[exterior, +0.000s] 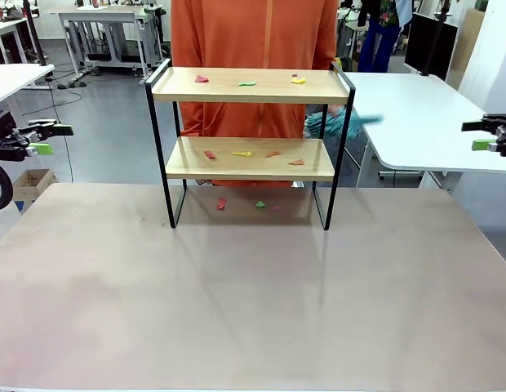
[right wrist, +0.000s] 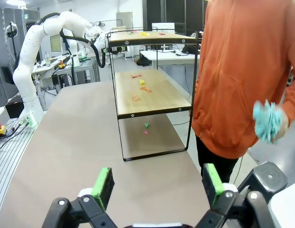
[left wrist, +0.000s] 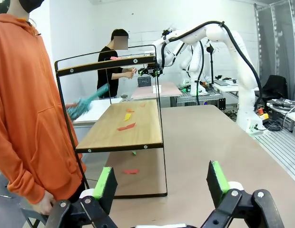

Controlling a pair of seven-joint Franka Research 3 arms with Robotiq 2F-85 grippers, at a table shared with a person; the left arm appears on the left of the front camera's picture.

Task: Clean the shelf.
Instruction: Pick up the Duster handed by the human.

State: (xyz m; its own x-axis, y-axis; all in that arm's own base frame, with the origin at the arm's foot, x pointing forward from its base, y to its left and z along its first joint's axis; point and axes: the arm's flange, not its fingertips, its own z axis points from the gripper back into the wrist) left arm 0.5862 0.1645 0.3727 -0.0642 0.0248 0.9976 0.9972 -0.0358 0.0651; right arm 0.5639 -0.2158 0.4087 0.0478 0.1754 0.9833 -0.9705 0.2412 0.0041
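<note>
Your left gripper (exterior: 55, 137) hangs off the table's (exterior: 253, 310) left side, fingers spread wide with nothing between them, and your right gripper (exterior: 480, 135) hangs just as wide and empty off the right side. Both are well apart from the shelf (exterior: 245, 95), which stands upright at the table's far middle, small coloured scraps (exterior: 242, 153) on both boards and on the table beneath. Behind it a person in an orange top (exterior: 253, 33) holds a teal duster (right wrist: 268, 121).
</note>
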